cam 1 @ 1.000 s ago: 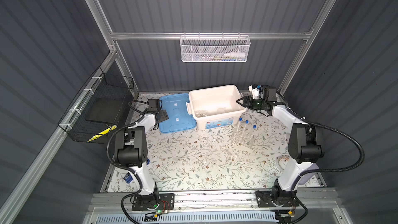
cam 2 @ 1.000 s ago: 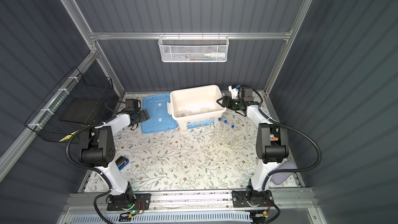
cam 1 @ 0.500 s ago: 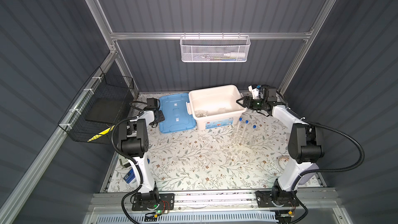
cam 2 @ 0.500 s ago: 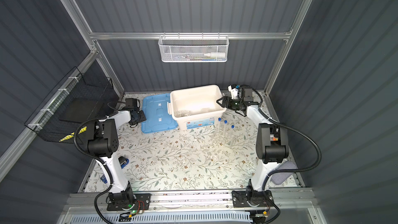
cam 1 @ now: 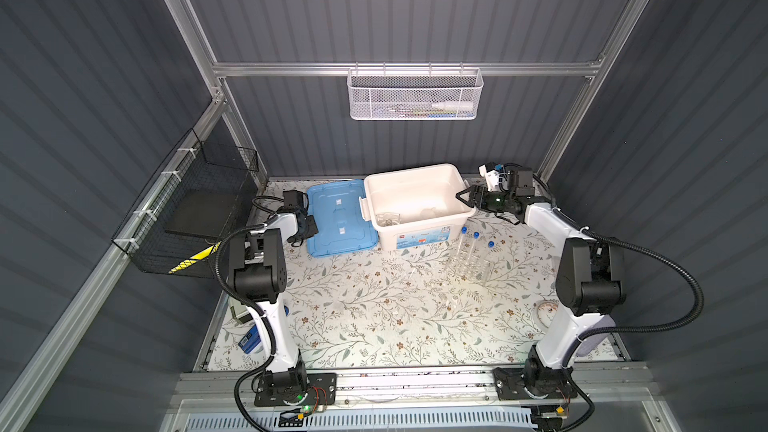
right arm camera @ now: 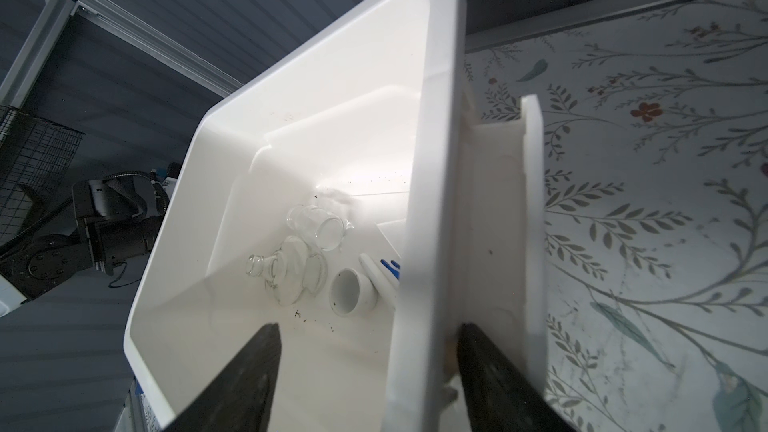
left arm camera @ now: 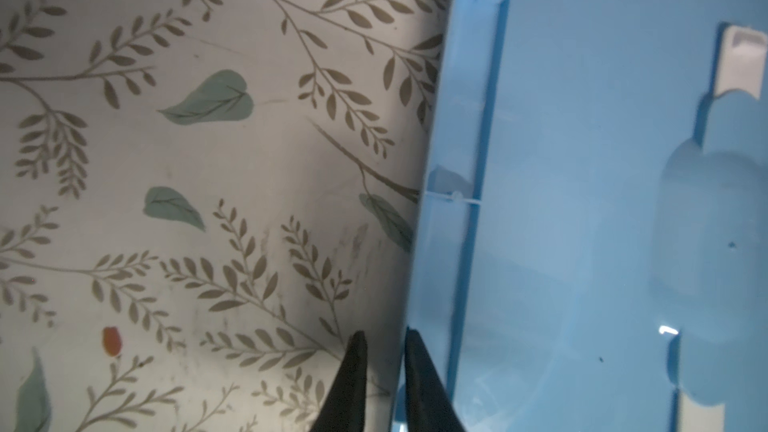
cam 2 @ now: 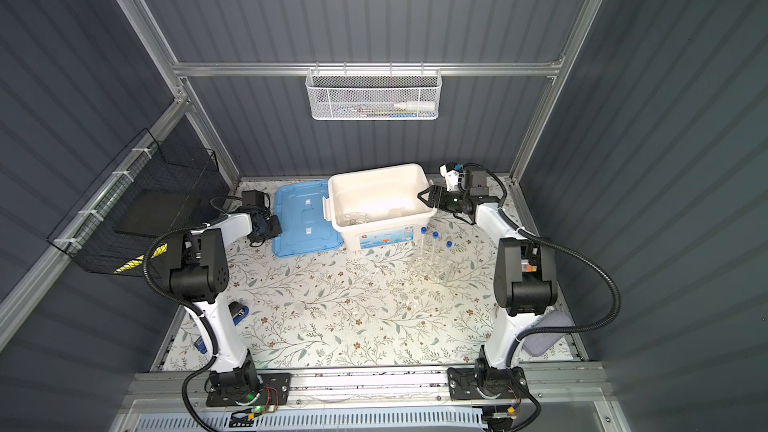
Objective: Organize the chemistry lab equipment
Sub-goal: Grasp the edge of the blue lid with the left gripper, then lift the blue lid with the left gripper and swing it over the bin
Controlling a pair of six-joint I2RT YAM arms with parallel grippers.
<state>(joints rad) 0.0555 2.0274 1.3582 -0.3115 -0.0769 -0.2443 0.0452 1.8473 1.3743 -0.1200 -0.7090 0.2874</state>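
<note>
A white bin [cam 1: 419,232] stands at the back middle of the table, with its blue lid [cam 1: 338,222] flat beside it. My left gripper [left arm camera: 386,336] is at the lid's [left arm camera: 582,201] left edge, shut on the thin rim. My right gripper [right arm camera: 370,328] is open and straddles the bin's right wall [right arm camera: 432,160], one finger inside and one outside by the handle. Inside the bin lie clear glass vessels [right arm camera: 320,228], a small white bowl [right arm camera: 351,292], a white pestle [right arm camera: 378,280] and blue tweezers [right arm camera: 392,265]. Blue-capped test tubes [cam 1: 473,251] stand in a clear rack [cam 1: 465,270] in front of the bin.
A black wire basket [cam 1: 199,209] hangs on the left wall and a white mesh basket [cam 1: 415,93] on the back rail. A blue-black stapler [cam 2: 239,311] lies by the left arm's base. A grey cloth [cam 2: 544,332] sits at the right front.
My left gripper has drawn back from over the lid to its left edge and closed there. The right arm and gripper have not moved.
</note>
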